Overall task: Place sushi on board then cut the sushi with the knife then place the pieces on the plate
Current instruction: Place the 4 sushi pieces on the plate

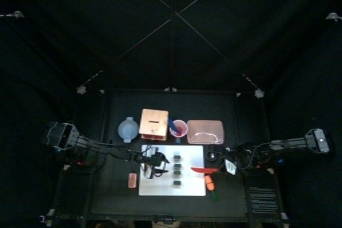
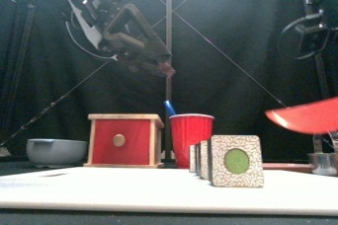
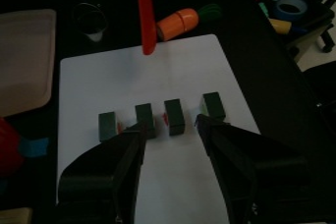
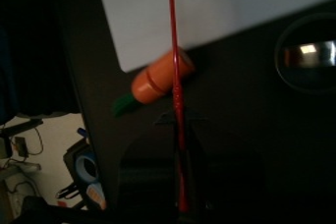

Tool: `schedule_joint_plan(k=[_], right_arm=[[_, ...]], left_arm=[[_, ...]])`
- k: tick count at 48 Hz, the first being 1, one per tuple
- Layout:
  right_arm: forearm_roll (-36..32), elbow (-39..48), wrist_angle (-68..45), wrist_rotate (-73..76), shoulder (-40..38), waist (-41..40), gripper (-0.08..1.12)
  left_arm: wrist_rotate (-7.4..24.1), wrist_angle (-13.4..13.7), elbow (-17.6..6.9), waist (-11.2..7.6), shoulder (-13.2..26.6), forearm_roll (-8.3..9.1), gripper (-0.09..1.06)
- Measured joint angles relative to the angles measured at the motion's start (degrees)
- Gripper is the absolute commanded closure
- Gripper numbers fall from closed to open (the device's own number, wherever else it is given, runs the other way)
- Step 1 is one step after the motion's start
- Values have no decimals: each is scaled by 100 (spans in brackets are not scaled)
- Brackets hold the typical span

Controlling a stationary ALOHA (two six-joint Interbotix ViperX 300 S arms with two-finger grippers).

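Note:
The white cutting board (image 1: 181,152) lies at the table's middle. Several dark green sushi pieces (image 3: 141,117) stand on it in a row with small gaps, also seen near the front (image 2: 232,160). My left gripper (image 3: 168,144) hovers open well above and to the left of the row (image 1: 166,178), touching none of them. My right gripper (image 1: 225,164) is shut on the red knife (image 1: 202,171), whose blade (image 3: 141,12) is held in the air over the board's right part (image 2: 303,113). The pink plate (image 1: 205,130) lies behind the board, bare.
A toy carrot (image 4: 164,76) lies at the board's right edge. Behind the board stand a red cup (image 2: 192,140) with a blue knife (image 2: 169,108), a wooden box (image 2: 125,138) and a blue-grey bowl (image 2: 55,150). A metal cutter (image 4: 308,61) sits at right.

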Motion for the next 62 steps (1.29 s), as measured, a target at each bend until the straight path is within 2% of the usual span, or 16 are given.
schedule_joint_plan(k=[7,12,20,25,35,40,47,55,62], right_arm=[[-712,26,378,826,-26,-62,66],[-1099,18,536,1257,-35,-62,53],[-1213,35,598,1556,-53,-44,33],[-1222,26,668,1564,-105,35,26],[-1397,-202,835,1573,-308,62,25],[-1863,-396,606,1573,-316,53,25],[-2593,-606,-123,1573,-158,35,25],[-3375,-773,-1230,1573,413,26,24],[-3709,-879,-1872,1573,879,18,23]], left_arm=[[0,-35,9,35,18,9,15],[0,-70,18,62,35,9,15],[18,-88,53,79,79,-26,15],[0,-88,97,114,123,-123,15],[0,-114,176,185,123,-176,15],[0,-211,237,229,114,-211,15],[0,-519,334,237,114,-211,15],[0,-923,527,246,114,-246,15],[0,-1213,650,255,114,-422,15]])
